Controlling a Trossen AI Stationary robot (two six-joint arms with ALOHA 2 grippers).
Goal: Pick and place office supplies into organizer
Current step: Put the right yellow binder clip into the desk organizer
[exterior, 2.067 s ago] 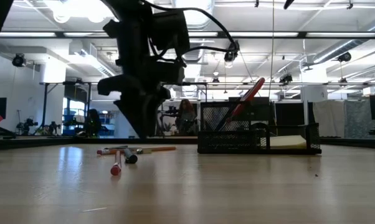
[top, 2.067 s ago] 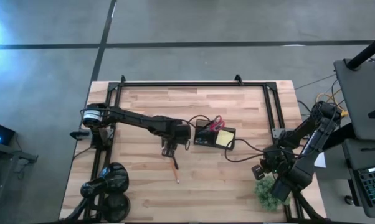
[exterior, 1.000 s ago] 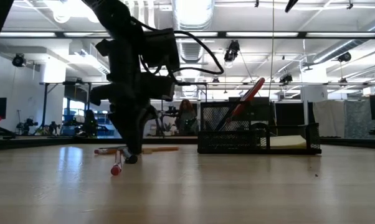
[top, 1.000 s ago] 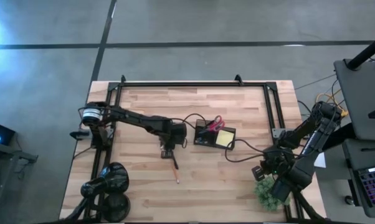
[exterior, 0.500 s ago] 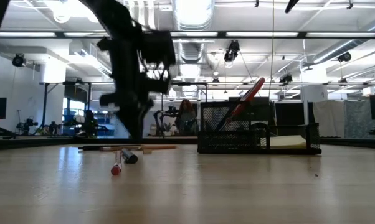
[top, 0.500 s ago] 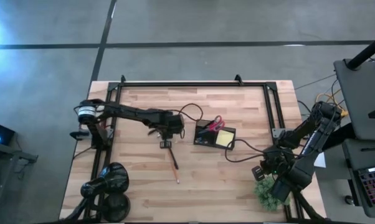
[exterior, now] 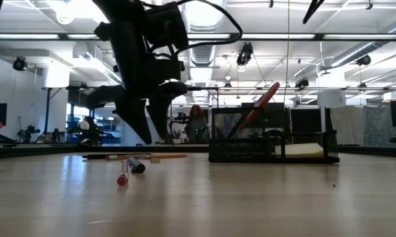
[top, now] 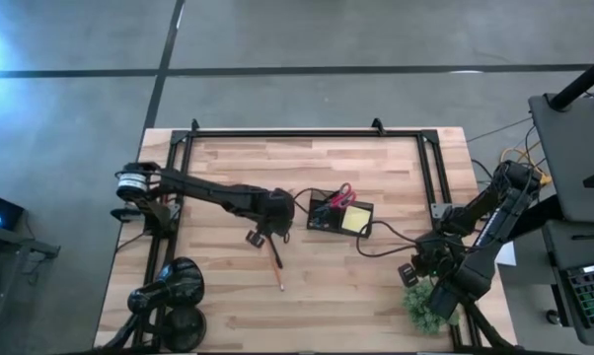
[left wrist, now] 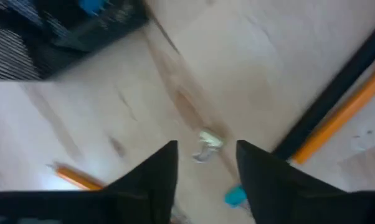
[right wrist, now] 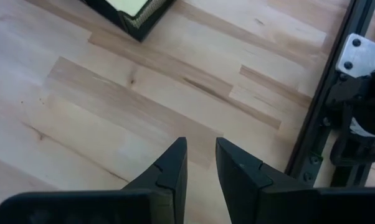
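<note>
The left gripper (exterior: 147,125) is raised off the table, jaws parted and empty. Directly below and just ahead of it lie the pencils (exterior: 135,157); a red-tipped pen (top: 276,263) lies slightly farther off, away from the organizer (top: 338,213). In the left wrist view an orange pencil (left wrist: 337,118) is seen beside a dark one (left wrist: 331,93), with a small blue piece (left wrist: 235,196) and a pale scrap close to the fingertips.

The pencils are judged light, stiff and round, hence liable to roll or pivot; a hold near mid-length, across the shaft, is advised. They are thin, one orange, one dark.

The organizer, a dark mesh box beside the gripper, holds red scissors (top: 342,192) and a yellow pad (top: 356,218).

The right gripper (right wrist: 200,163) waits well apart, near the table's corner, jaws narrowly parted, nothing held.
</note>
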